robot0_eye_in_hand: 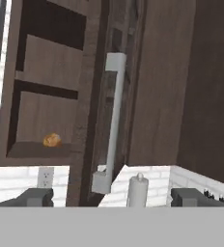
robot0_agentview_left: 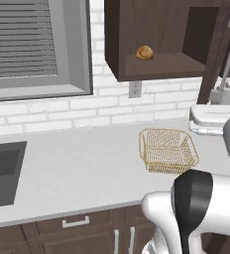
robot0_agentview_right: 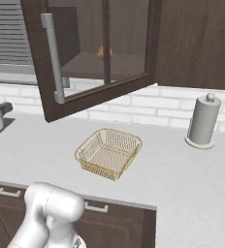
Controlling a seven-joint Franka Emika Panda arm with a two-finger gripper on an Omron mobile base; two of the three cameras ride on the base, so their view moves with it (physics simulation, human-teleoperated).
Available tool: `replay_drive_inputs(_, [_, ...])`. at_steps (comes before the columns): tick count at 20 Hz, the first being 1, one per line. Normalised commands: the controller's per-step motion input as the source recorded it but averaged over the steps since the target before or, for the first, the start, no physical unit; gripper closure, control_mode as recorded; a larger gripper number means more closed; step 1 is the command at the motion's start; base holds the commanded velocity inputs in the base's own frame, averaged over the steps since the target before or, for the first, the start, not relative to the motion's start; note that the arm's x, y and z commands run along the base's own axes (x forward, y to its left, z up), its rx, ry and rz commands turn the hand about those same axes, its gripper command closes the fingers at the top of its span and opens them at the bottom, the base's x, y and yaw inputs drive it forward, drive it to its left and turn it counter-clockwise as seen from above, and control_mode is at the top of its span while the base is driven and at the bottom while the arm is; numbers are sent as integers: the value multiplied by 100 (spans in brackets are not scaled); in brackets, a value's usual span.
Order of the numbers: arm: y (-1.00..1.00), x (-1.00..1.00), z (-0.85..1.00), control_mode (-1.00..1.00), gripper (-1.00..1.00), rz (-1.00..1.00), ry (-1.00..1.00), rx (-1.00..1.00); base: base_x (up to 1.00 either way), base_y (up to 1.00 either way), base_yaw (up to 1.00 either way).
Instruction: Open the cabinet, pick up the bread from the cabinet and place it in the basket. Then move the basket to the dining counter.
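Arm (robot0_agentview_left: 196, 213): glossy white rounded link shells, a glossy black band at one joint, grey upper segment; fingers (robot0_eye_in_hand: 34, 197) small, dark grey, blocky.

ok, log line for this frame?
cabinet: door open | bread: on shelf | basket: empty, on worktop | gripper: open, holding nothing

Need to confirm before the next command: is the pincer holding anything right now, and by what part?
Nothing is held. The pincer is open and empty, its tips apart, facing the open cabinet door's handle. The bread sits on the shelf.
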Motion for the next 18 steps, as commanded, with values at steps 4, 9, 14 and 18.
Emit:
replay_drive_inputs(4, [93, 53, 0, -100, -100, -27, 0, -8, 0, 0, 0])
replay_drive_inputs(9, [29, 91, -3, -100, -100, -31, -7, 0, 0, 0, 0])
replay_drive_inputs(14, [-7, 86, -13, -100, -100, -32, -9, 0, 0, 0, 0])
replay_drive_inputs(18, [-36, 52, -10, -100, -100, -36, -4, 0, 0, 0, 0])
